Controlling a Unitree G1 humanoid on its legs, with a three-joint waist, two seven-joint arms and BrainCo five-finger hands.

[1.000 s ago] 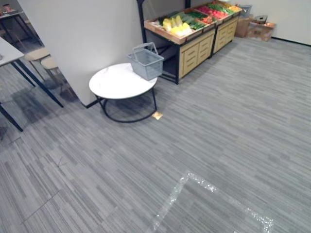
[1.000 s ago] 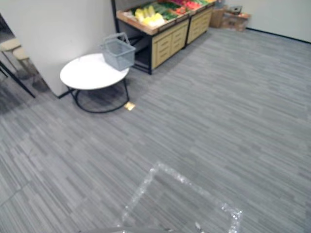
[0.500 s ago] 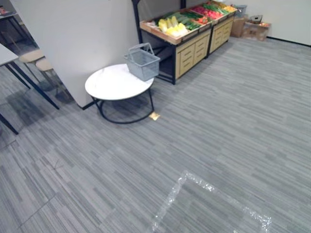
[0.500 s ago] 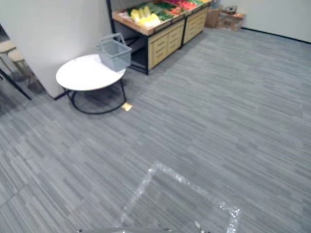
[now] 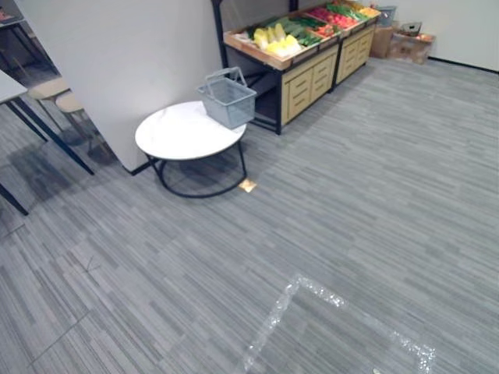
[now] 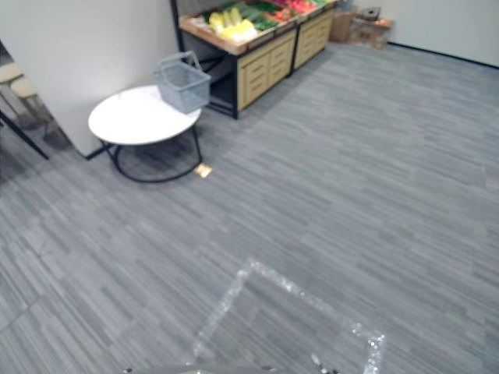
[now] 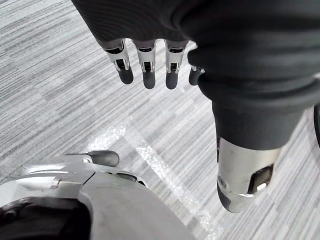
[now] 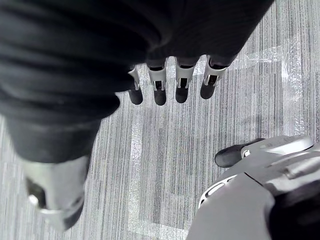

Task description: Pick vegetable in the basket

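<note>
A grey plastic basket (image 5: 228, 97) with its handle up stands on the far edge of a round white table (image 5: 185, 131), far ahead on the left. Behind it a wooden produce stand (image 5: 290, 48) holds yellow vegetables (image 5: 274, 40), green vegetables (image 5: 306, 31) and red ones (image 5: 337, 17). My left hand (image 7: 150, 55) hangs over the grey floor, fingers straight and holding nothing. My right hand (image 8: 172, 75) hangs the same way, relaxed and empty. Both hands are far from the basket and the stand.
A white wall panel (image 5: 125, 54) stands left of the table, with stools (image 5: 54, 93) and a dark-legged desk (image 5: 15, 86) beyond it. Cardboard boxes (image 5: 407, 45) sit at the far wall. Shiny tape (image 5: 343, 304) marks a square on the grey carpet nearby.
The whole picture has shifted slightly, so the camera has moved; the table and stand now sit a little further left and higher. Nothing in the scene itself has moved.
</note>
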